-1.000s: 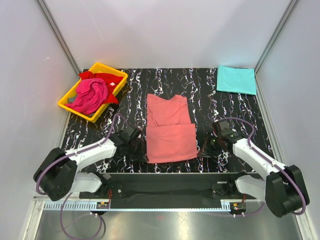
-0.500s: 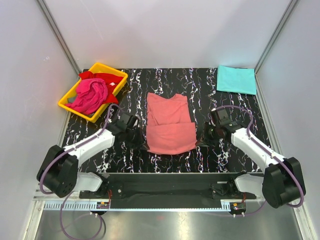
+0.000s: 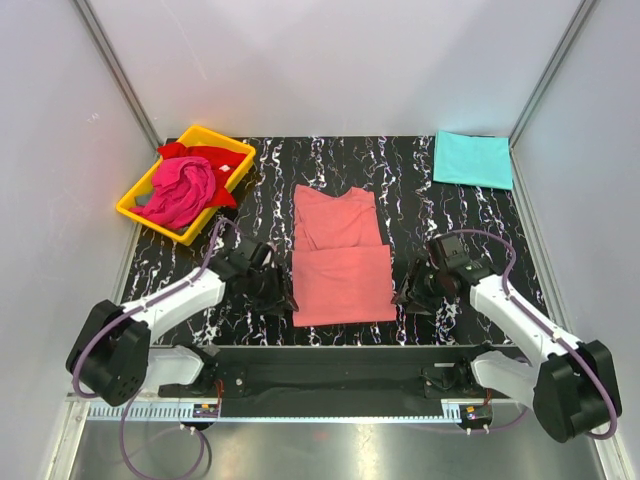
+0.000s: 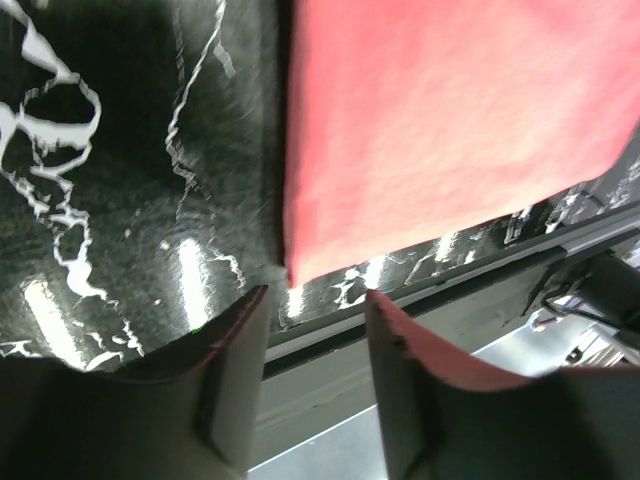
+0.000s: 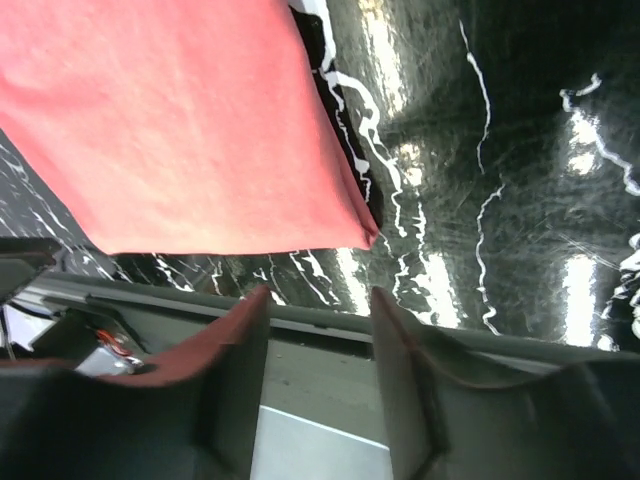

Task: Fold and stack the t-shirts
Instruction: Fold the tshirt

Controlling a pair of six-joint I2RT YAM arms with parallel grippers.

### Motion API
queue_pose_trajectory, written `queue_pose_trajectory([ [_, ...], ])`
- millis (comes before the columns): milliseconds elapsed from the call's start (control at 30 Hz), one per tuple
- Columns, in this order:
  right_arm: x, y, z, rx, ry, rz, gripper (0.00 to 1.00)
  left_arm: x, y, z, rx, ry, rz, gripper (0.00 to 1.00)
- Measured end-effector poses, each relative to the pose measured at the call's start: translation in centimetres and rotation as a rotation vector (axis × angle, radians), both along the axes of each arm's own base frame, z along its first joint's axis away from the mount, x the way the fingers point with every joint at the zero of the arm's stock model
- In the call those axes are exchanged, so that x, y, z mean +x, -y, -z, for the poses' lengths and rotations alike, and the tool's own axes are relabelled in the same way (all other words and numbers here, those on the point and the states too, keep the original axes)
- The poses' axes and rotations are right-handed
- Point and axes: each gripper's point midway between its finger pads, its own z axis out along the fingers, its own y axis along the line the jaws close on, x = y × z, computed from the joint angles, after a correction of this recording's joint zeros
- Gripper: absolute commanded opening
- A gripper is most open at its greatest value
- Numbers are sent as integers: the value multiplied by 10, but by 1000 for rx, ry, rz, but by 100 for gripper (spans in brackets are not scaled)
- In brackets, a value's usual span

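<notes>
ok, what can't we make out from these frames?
Red t-shirt, top view: mostly buried under the magenta t-shirt in the yellow tray.
Salmon-pink t-shirt, wrist views: only near corners; frame edges cut the rest.
Turquoise t-shirt: top view only, fold layers too small to count.
Left gripper, right gripper, top view: dark fingers blend into the black table.

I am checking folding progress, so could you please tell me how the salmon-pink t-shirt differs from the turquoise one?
The salmon-pink t-shirt lies in the middle of the table; the turquoise t-shirt sits at its far right corner. The salmon-pink one is longer, with its neckline showing; the turquoise one is a compact plain rectangle. Both lie flat, single-coloured.
</notes>
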Motion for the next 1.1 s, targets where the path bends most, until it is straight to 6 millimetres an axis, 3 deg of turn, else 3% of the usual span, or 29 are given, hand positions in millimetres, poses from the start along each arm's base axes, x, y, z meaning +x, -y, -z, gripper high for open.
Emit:
queue_pose_trajectory([
  [67, 2, 0, -1, 1, 12, -3, 63, -4, -2, 5, 6, -14, 0, 55],
  [167, 5, -1, 6, -10, -4, -9, 62, -5, -3, 10, 10, -19, 0, 56],
  [300, 9, -2, 31, -40, -68, -35, 41, 0, 0, 21, 12, -18, 1, 55],
  [433, 12, -6, 48, -40, -102, -54, 41, 0, 2, 32, 12, -33, 4, 52],
  [733, 12, -13, 53, 6, -86, -72, 35, 12, 16, 36, -43, -12, 13, 32],
  [800, 13, -13, 53, 6, -86, -73, 27, 12, 16, 38, -41, -13, 14, 25],
  [933, 11, -13, 56, 7, -87, -69, 7, 12, 14, 40, -26, -15, 13, 0],
  [1000, 11, -13, 56, 11, -87, -67, 1, 12, 14, 40, -27, -12, 14, 0],
  [1100, 10, -13, 56, 16, -80, -64, 2, 12, 14, 39, -25, -9, 13, 0],
])
